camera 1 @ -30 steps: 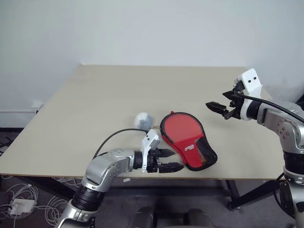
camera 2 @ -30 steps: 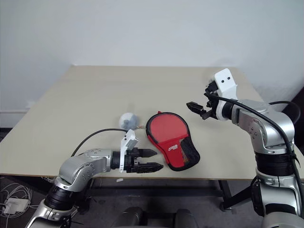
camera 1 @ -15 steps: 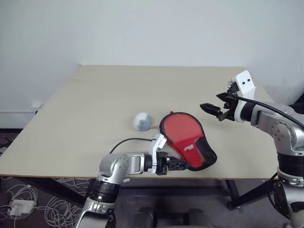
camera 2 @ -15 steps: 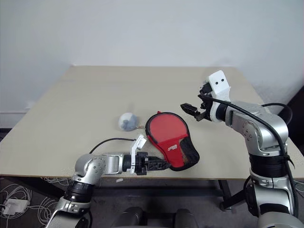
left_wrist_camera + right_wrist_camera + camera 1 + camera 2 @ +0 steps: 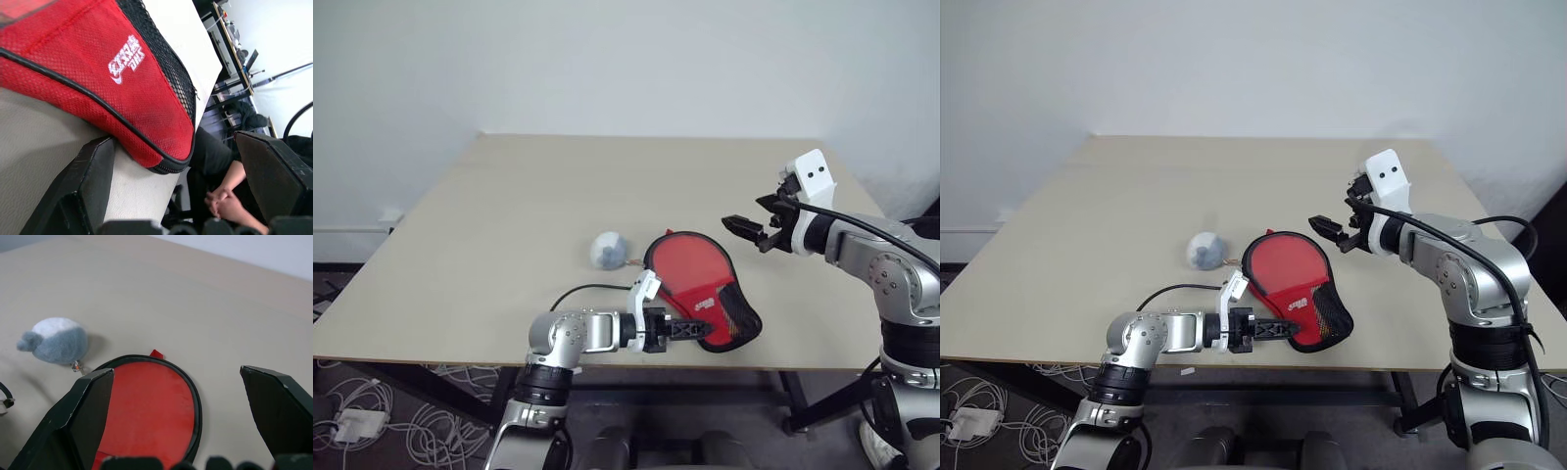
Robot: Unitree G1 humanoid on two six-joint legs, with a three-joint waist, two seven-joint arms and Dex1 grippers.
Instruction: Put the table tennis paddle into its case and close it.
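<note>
Left tool (image 5: 1278,331): part open at the case's (image 5: 1288,289) near mesh end, nothing pinched.
Right tool (image 5: 1327,227): spread wide, empty, above table (image 5: 1136,196).

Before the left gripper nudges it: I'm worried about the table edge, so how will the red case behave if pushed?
The case looks like soft mesh fabric, but with the paddle inside it should slide stiffly rather than buckle. Its black mesh end lies near the table edge, so a push outward could tip it off. It probably weighs little.
</note>
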